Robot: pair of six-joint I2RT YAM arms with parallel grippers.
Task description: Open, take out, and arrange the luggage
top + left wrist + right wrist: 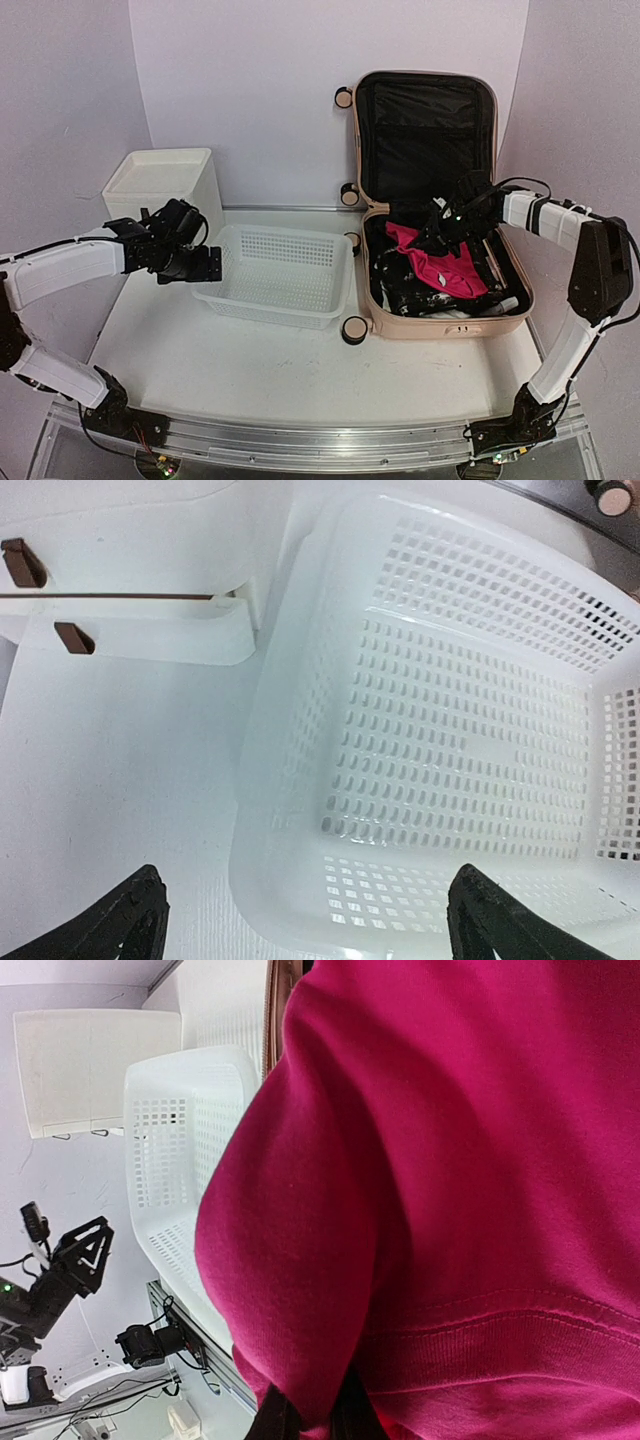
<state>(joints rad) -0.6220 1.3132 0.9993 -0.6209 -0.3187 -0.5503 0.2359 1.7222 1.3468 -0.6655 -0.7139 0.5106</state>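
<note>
Between the closed jaws of the right gripper (440, 232) sits a fold of magenta garment (450, 1160), pinched just above the dark clothes (410, 285) heaped in the luggage (430, 325), which lies open around those jaws, its upper half raised upright behind them. Well to their left, the left gripper (305, 905) hangs with jaws spread wide, holding nothing, the white mesh basket (450, 730) lying beneath and just beyond them.

a robotics lab cell: plain pale walls (250, 100) box in a white table (230, 360) edged by an aluminium rail (300, 438) and loose cables (105, 443).
</note>
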